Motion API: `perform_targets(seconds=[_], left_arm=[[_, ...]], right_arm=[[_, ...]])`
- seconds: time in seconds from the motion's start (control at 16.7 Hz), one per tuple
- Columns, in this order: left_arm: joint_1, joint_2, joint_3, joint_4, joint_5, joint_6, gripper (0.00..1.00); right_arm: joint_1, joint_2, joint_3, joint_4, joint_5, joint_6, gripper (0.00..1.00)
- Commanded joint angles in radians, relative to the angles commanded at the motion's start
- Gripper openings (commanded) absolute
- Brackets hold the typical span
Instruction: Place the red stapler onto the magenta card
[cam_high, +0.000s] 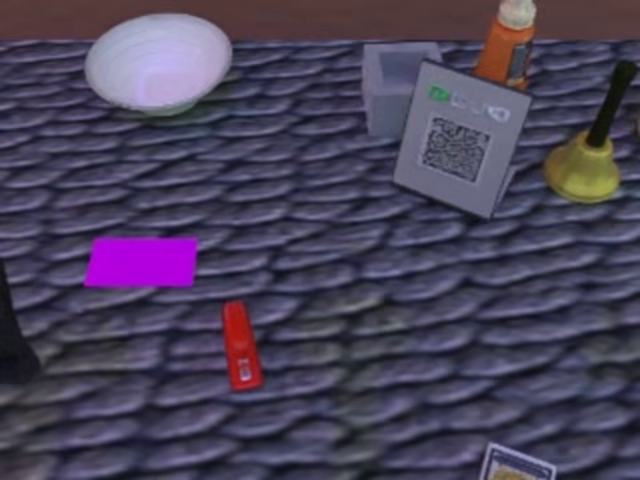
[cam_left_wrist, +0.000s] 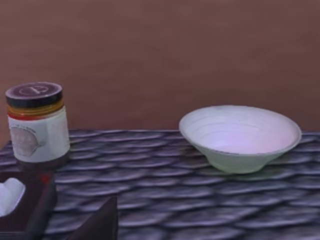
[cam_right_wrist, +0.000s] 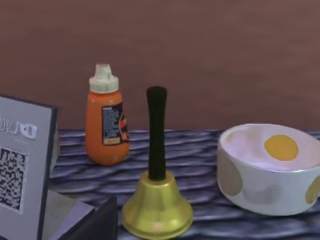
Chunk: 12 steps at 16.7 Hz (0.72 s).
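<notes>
The red stapler (cam_high: 240, 345) lies flat on the dark woven tabletop, left of centre and near the front, with its long axis running roughly front to back. The magenta card (cam_high: 142, 262) lies flat a short way behind it and to the left, with nothing on it; a strip of table separates the two. My left arm (cam_high: 8, 340) shows only as a dark shape at the table's left edge, apart from both. My right arm is out of the top view. Neither wrist view shows the stapler or the card.
A white bowl (cam_high: 158, 62) stands at the back left. At the back right are a grey box (cam_high: 392, 85), a grey QR-code card (cam_high: 458, 140), an orange bottle (cam_high: 508, 45) and a brass bell (cam_high: 585, 165). A blue-bordered card (cam_high: 517, 465) lies at the front edge.
</notes>
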Motion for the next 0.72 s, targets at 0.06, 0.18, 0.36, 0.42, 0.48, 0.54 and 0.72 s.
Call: perform_targets(seconds=[0.06, 0.18, 0.36, 0.42, 0.48, 0.54, 0.72], left_arm=[[0.0, 0.0, 0.0, 0.0, 0.0, 0.0, 1.0], [-0.005, 0.01, 0.01, -0.008, 0.0, -0.006, 1.0], [-0.043, 0.104, 0.104, -0.082, 0.001, -0.059, 1.0], [-0.062, 0.157, 0.155, -0.121, 0.001, -0.086, 1.0], [-0.083, 0.221, 0.213, -0.165, 0.001, -0.117, 1.0], [-0.107, 0.295, 0.277, -0.214, 0.0, -0.151, 1.0], [-0.187, 0.575, 0.493, -0.386, -0.003, -0.265, 1.0]], right_arm=[[0.0, 0.0, 0.0, 0.0, 0.0, 0.0, 1.0], [0.0, 0.0, 0.0, 0.0, 0.0, 0.0, 1.0], [0.0, 0.0, 0.0, 0.0, 0.0, 0.0, 1.0], [0.0, 0.0, 0.0, 0.0, 0.0, 0.0, 1.0], [0.0, 0.0, 0.0, 0.0, 0.0, 0.0, 1.0], [0.0, 0.0, 0.0, 0.0, 0.0, 0.0, 1.0], [0.0, 0.0, 0.0, 0.0, 0.0, 0.0, 1.0]])
